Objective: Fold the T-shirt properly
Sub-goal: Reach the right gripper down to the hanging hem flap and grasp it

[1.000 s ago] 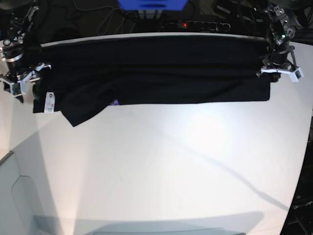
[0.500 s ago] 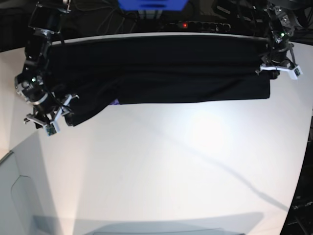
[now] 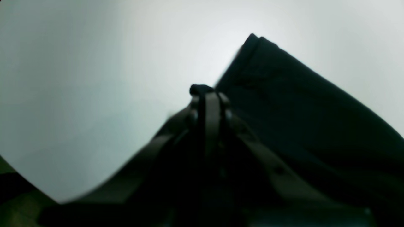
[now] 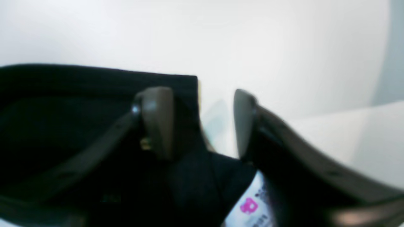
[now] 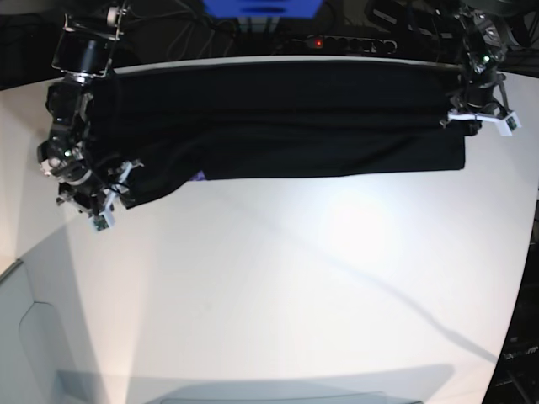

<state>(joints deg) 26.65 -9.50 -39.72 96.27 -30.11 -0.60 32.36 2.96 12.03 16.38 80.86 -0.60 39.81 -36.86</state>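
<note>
We see the black T-shirt (image 5: 286,118) stretched along the table's (image 5: 320,278) far edge; our left gripper (image 5: 480,118) pinches its right end to anchor it; our right gripper (image 4: 202,123), half-open, seemingly straddles the left corner near a white tag (image 4: 249,208).

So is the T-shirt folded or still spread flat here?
Partly folded: the T-shirt lies as a long band along the table's far edge, layers doubled over, one corner hanging lower beside the right claw. Not a finished fold.
</note>
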